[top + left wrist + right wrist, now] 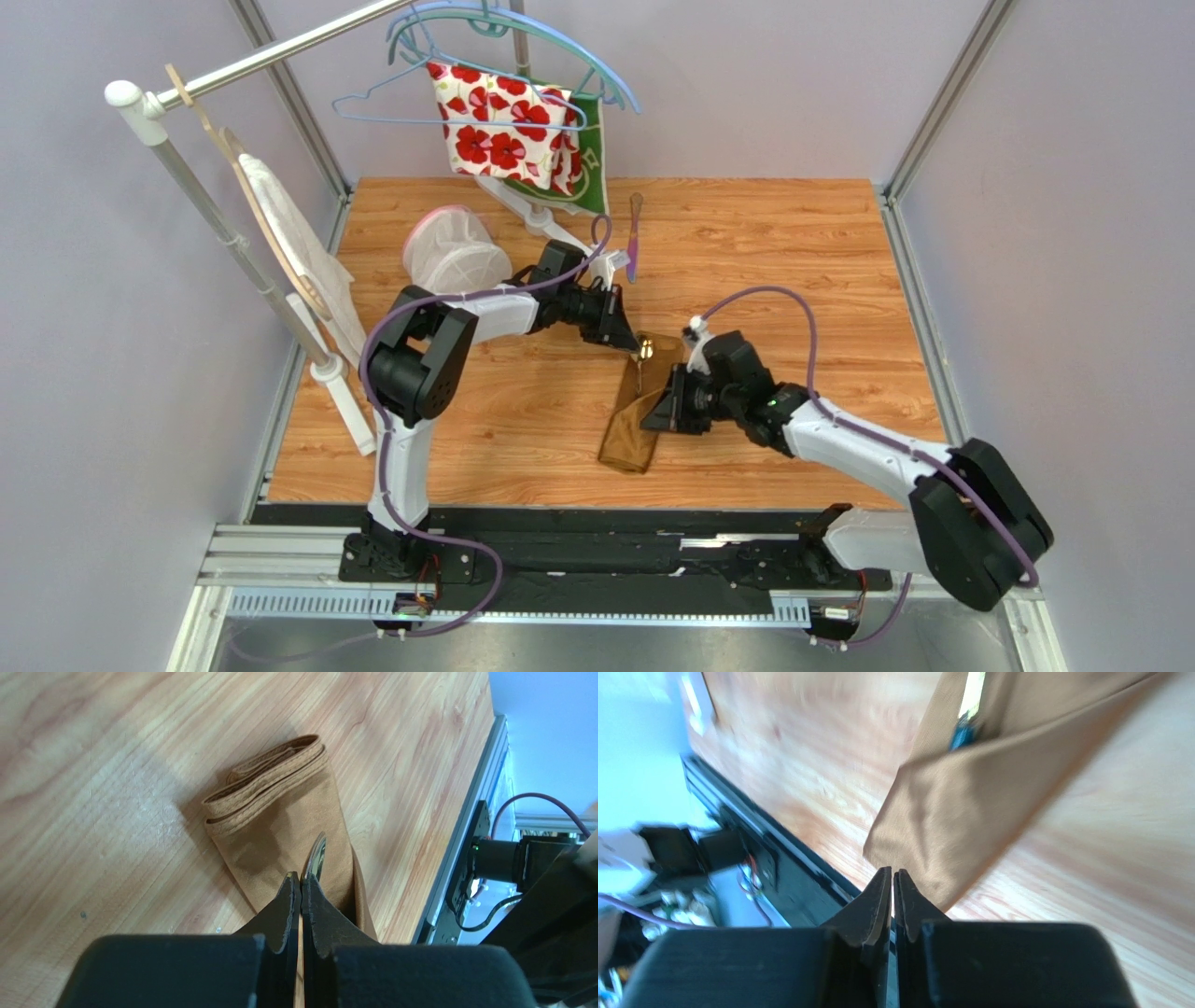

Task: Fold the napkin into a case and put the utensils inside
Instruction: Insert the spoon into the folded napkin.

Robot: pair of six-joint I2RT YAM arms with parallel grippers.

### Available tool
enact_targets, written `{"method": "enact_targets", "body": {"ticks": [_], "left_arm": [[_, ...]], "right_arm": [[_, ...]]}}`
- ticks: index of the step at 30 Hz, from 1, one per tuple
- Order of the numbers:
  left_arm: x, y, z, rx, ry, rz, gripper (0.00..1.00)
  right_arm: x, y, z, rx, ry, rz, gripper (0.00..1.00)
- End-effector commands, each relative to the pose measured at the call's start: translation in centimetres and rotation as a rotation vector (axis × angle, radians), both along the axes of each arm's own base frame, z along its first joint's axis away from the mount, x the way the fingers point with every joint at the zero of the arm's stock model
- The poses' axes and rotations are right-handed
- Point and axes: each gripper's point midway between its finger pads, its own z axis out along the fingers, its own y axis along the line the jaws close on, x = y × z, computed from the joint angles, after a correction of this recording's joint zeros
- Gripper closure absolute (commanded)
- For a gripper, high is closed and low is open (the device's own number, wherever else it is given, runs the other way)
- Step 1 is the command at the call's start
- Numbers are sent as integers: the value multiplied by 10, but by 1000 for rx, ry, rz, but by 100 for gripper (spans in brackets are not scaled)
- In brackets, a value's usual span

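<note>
The left hand [300, 878], pressed together, sits at the spoon [317, 857] poking from the case's [281, 812] far end. The right hand [893, 875], likewise pressed together, is above the case's folded near part.

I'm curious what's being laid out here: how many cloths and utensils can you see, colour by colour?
Golden-brown napkin: 1
White cloth with red flowers: 1
Green cloth: 1
Plain white fabric: 1
Purple-pink knife: 1
Gold-bowled spoon: 1
Total: 6
</note>
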Motion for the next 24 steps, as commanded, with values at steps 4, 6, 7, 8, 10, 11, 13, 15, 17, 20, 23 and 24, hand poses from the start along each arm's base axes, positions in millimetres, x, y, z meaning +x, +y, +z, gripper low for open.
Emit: {"method": "enact_targets", "body": {"ticks": [4, 6, 7, 8, 10, 11, 13, 15, 17, 20, 23, 24], "left_arm": [[2, -9, 18, -39, -46, -55, 100], [0, -10, 19, -44, -49, -65, 100], [-1, -9, 18, -38, -44, -65, 100], [-1, -10, 18, -38, -48, -69, 100], [-2, -10, 17, -39, -41, -73, 100], [-2, -11, 17, -41, -35, -71, 100], [-3, -12, 16, -48, -33, -75, 100], [-5, -14, 14, -48, -23, -77, 100], [-8, -17, 14, -54, -17, -86, 100], [-13, -20, 15, -59, -7, -95, 100], [-14, -24, 15, -60, -13, -102, 100], [-14, -24, 12, -55, -5, -101, 100]], "right_arm": [[52, -71, -2, -121, 53, -222, 90], [64, -83, -12, -165, 54, -240, 91], [72, -84, -9, -174, 37, -245, 90], [78, -87, -12, -198, 26, -242, 91], [88, -84, -18, -219, 31, -231, 92], [92, -83, -19, -220, 29, -231, 92], [95, -79, -28, -218, 49, -217, 94], [102, -75, -30, -208, 43, -213, 95], [107, -74, -37, -214, 53, -207, 96], [110, -68, -45, -206, 75, -184, 98], [116, -62, -46, -195, 75, -173, 98], [117, -61, -50, -197, 82, -168, 99]]}}
